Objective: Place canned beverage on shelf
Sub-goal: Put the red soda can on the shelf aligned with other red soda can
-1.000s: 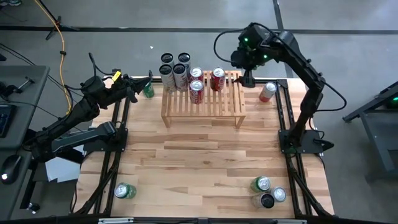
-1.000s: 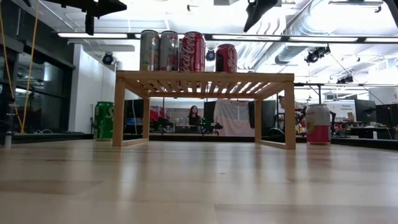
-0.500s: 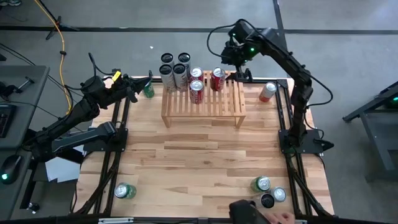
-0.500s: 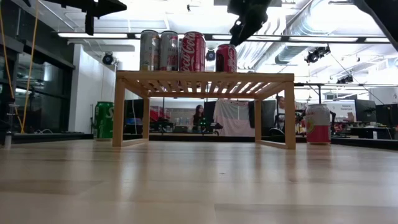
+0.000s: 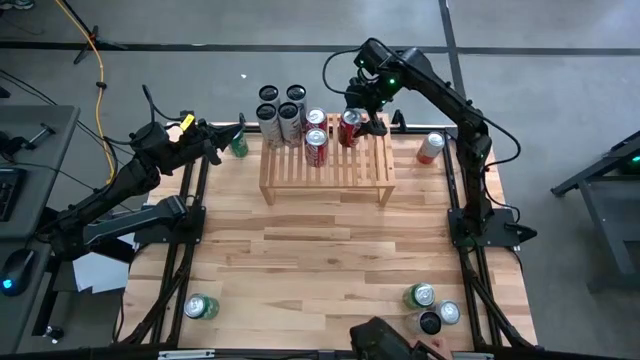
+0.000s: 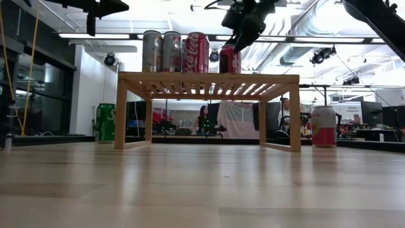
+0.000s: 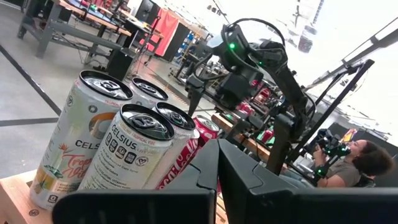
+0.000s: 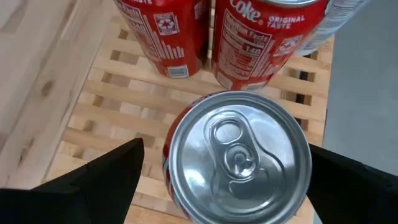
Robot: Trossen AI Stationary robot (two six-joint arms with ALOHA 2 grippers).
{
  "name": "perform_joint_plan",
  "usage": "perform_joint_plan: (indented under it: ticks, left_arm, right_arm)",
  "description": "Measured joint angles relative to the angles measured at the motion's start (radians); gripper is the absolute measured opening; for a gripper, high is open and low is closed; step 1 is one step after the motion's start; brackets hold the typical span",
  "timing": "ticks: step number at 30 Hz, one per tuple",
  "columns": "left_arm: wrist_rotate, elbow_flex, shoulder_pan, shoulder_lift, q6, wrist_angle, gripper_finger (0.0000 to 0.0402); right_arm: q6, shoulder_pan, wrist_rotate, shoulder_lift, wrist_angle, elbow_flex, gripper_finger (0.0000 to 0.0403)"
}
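Observation:
The shelf (image 5: 340, 172) is a light-wood slatted rack at the table's far side. On its far part stand several tall Celsius cans (image 7: 93, 140) and three red cola cans. One of the red cans (image 8: 239, 152) stands upright on the slats, to the right of the others. My right gripper (image 8: 225, 151) hovers over it, open and slanting down, with a finger on either side of its top and touching nothing. In the low view my right gripper (image 6: 241, 39) sits just above that can (image 6: 230, 59). My left gripper (image 5: 213, 140) waits shut at the far left.
A pink-red can (image 5: 430, 148) stands on the table to the right of the shelf, and a green can (image 5: 238, 145) to its left. Another green can (image 5: 200, 307) lies near left, and three cans (image 5: 430, 308) cluster near right. A dark object (image 5: 385, 340) shows at the near edge.
My right gripper has swung from beyond the shelf's far right corner toward the table's left and downward, tipping further down, until it hangs over the right-hand red can on the shelf. It stays open. A dark object has come in at the table's near edge.

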Motion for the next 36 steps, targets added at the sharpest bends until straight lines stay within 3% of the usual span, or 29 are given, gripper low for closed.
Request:
perform_joint_plan:
  ticks: [13, 36]
  left_arm:
    - [0.0, 0.0, 0.0, 0.0, 0.0, 0.0, 0.0001]
    - [0.002, 0.0, 0.0, 0.0, 0.004, -0.001, 0.0001]
  right_arm:
    - [0.201, 0.002, 0.014, -0.003, 0.016, 0.0, 0.0385]
    - [0.245, 0.011, 0.049, -0.004, -0.015, 0.0, 0.0385]
